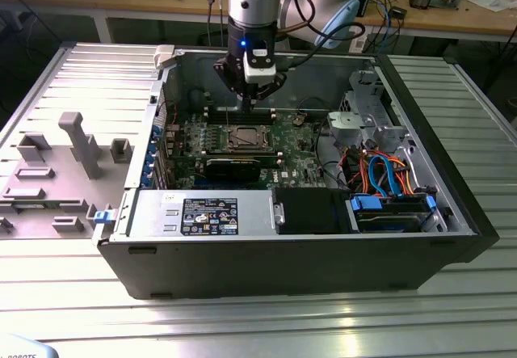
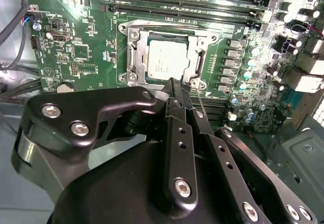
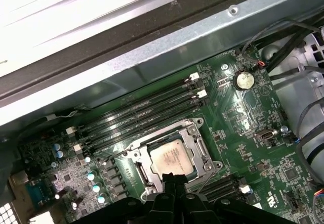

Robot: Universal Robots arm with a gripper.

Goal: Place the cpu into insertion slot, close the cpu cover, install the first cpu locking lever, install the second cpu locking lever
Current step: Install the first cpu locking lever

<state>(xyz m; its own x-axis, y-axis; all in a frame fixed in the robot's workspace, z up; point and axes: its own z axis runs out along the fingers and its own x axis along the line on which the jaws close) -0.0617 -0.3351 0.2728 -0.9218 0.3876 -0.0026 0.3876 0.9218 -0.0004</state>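
We see the tool (image 2: 175, 85), black metal fingers pressed together with nothing visible between them, hovering just beside the insertion slot (image 2: 130, 34); the tips hide its near corner. The cpu (image 2: 166, 58), a flat dull-grey square, sits in the slot, with the shiny cpu cover (image 2: 135, 58) frame flat over it. A thin wire lever (image 2: 200, 101) by the tips is hard to make out. The slot sits mid green motherboard (image 2: 76, 52), beside the long black memory slots (image 2: 192, 4)
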